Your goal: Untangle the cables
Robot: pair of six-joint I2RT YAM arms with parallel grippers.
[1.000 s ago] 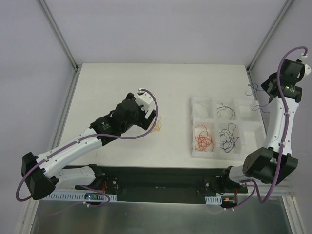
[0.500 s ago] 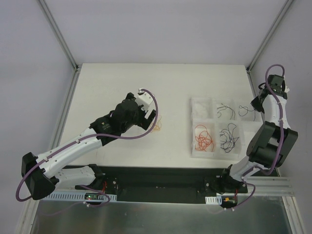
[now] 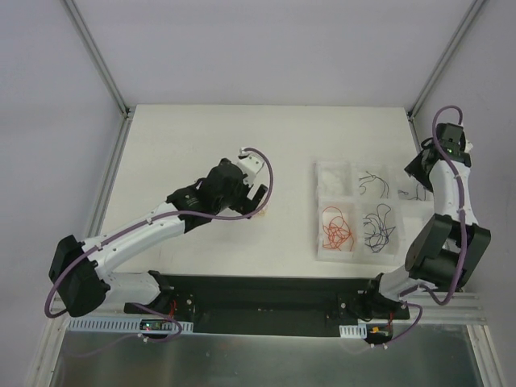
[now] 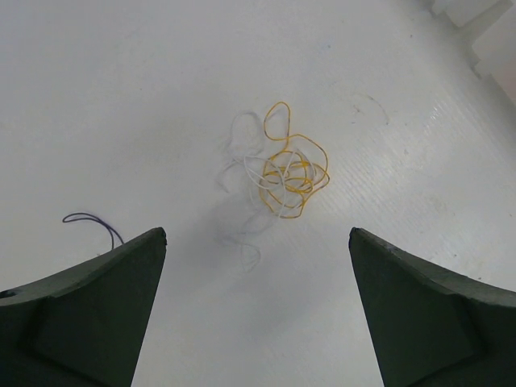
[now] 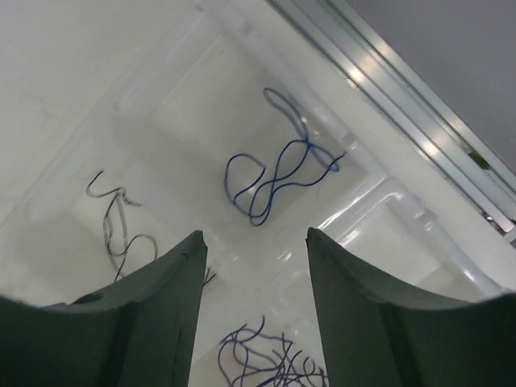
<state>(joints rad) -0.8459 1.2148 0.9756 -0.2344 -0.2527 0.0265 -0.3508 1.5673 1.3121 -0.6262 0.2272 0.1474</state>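
cables [image 4: 284, 173] | round clump, no axis | left end effector [image 4: 256, 235] wide | right end effector [image 5: 254, 236] parted

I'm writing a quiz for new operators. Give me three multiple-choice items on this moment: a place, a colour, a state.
1. Where does the yellow-and-white tangle lie?
A) hanging from the right arm
B) on the table
C) in a closed grip
2. What colour is the cable in the tray compartment under the right end effector?
A) blue
B) orange-red
C) green
3. How is the left end effector?
A) shut on the tangle
B) shut on nothing
C) open, above the tangle
Answers: B, the left wrist view shows it resting on bare table; A, the right wrist view shows a blue loop; C, its fingers stand wide apart.
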